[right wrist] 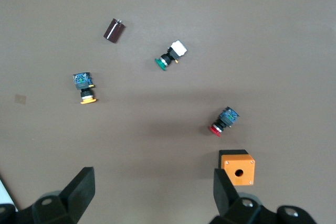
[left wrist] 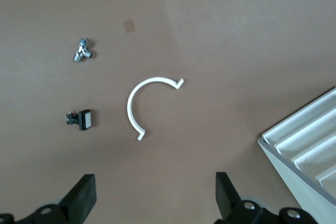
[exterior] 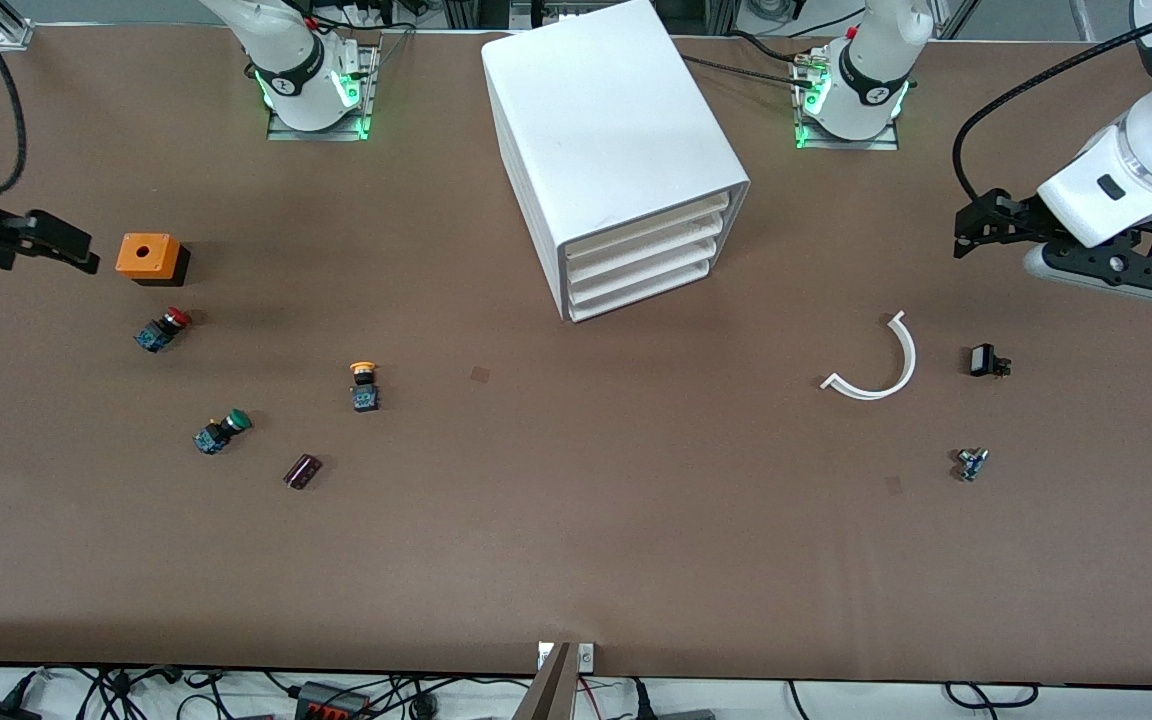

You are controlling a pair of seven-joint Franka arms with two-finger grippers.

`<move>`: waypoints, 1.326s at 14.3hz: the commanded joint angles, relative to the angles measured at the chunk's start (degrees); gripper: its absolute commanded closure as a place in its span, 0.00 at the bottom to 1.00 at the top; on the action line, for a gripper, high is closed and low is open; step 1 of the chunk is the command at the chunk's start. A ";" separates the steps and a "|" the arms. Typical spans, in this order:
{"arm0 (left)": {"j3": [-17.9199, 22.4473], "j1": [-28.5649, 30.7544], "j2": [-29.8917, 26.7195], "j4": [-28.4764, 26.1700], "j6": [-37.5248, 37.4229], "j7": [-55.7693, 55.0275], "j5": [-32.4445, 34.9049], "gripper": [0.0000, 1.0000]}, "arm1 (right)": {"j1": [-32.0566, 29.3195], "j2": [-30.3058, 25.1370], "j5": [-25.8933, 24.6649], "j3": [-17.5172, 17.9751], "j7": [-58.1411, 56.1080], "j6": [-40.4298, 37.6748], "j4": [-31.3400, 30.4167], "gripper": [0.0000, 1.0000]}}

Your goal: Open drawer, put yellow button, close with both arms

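The white cabinet (exterior: 616,150) stands mid-table between the arm bases. Its uppermost drawer (exterior: 648,226) is shut, like the three trays below it. One corner of the cabinet shows in the left wrist view (left wrist: 310,153). The yellow button (exterior: 364,385) lies on its side on the table, nearer to the front camera than the cabinet and toward the right arm's end. It also shows in the right wrist view (right wrist: 85,88). My right gripper (exterior: 64,243) (right wrist: 155,192) is open and empty over the table beside an orange box. My left gripper (exterior: 976,225) (left wrist: 156,198) is open and empty over bare table at the left arm's end.
At the right arm's end lie an orange box (exterior: 148,256), a red-capped button (exterior: 162,328), a green-capped button (exterior: 221,431) and a dark cylinder (exterior: 302,471). At the left arm's end lie a white curved piece (exterior: 876,362), a small black switch (exterior: 986,360) and a metal fitting (exterior: 971,463).
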 commanded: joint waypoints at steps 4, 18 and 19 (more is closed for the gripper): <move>-0.07 -3.36 3.37 2.38 -11.41 0.16 -6.42 0.00 | 4.44 5.66 0.82 0.02 -0.54 3.01 -0.16 0.00; -0.43 -4.50 19.90 -11.40 -0.82 32.57 -53.01 0.09 | 14.90 30.18 2.49 0.02 0.08 19.09 1.59 0.00; -0.43 -4.50 19.81 -13.34 -0.46 34.42 -55.12 0.13 | 15.95 31.59 2.41 0.02 0.17 19.80 2.12 0.00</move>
